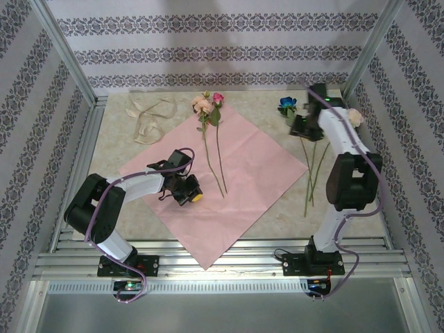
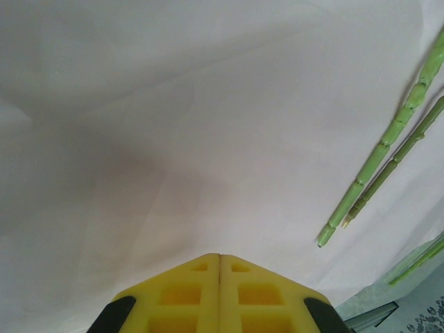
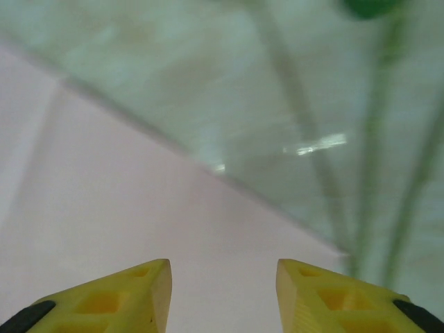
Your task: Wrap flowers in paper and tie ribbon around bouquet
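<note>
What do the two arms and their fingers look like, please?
The left arm and right arm have white links, black joints and a purple cable alongside. The left fingers and right fingers are yellow wedges with square recesses and black backing.

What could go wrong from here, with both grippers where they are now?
1. The left gripper is shut and looks close above the paper, right beside the two stems lying on it. A sideways move could drag the thin sheet or roll those stems.
2. The loose stems lie flat on the table off the paper. The open right gripper may catch only some of them.
</note>
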`<state>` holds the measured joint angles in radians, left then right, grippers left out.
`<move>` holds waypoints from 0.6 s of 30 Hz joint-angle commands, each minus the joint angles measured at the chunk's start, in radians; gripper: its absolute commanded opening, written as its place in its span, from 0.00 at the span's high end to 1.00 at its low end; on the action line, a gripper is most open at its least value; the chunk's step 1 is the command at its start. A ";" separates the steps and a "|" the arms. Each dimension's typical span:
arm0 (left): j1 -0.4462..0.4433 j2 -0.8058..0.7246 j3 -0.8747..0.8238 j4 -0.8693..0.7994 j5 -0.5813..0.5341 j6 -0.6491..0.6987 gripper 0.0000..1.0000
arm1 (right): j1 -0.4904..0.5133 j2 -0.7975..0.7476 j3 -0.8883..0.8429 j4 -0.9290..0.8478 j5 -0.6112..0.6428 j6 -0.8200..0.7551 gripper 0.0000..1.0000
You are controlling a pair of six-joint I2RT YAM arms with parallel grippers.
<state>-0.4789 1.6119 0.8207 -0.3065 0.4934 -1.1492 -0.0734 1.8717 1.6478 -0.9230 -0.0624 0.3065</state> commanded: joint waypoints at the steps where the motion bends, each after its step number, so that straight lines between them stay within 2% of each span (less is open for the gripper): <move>1: -0.012 -0.020 0.020 -0.036 -0.011 0.022 1.00 | -0.082 0.070 -0.011 -0.011 0.075 -0.043 0.57; 4: -0.012 -0.021 0.020 -0.028 -0.007 0.018 1.00 | -0.133 0.173 0.086 -0.046 0.117 -0.075 0.56; 10: -0.012 -0.026 0.017 -0.013 -0.005 0.002 1.00 | -0.170 0.344 0.274 -0.136 0.149 -0.081 0.55; 18: -0.010 -0.018 0.020 -0.003 0.007 -0.007 1.00 | -0.208 0.437 0.337 -0.162 0.151 -0.087 0.58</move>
<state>-0.4786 1.6108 0.8227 -0.3061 0.4946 -1.1500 -0.2626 2.2757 1.9537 -1.0382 0.0608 0.2348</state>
